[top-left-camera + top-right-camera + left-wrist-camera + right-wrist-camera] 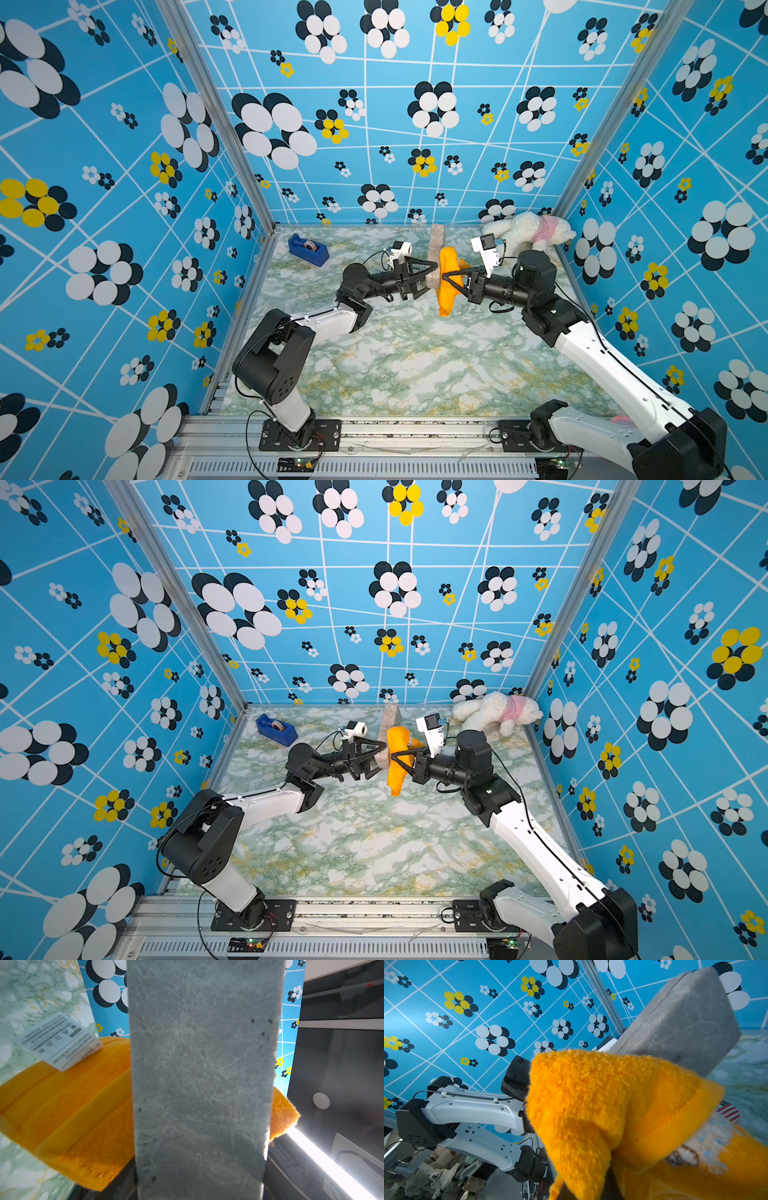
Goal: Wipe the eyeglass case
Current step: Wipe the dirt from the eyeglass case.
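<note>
The white-and-black left arm (324, 320) rose from its base, folded sharply at the elbow and reached forward and inward, with the forearm running roughly level. Its black left gripper (432, 275) pointed toward the opposite arm. The jaws were partly closed across the nearer part of a grey felt-textured oblong eyeglass case (436, 241), which was held level in the air. The white-and-black right arm (602, 357) stretched out long from its own base, turned at the wrist and faced the left one. The black right gripper (445, 276) was pinched fully together on an orange terry cloth (449, 257), which lay against the case. The two grippers stood almost tip to tip.
</note>
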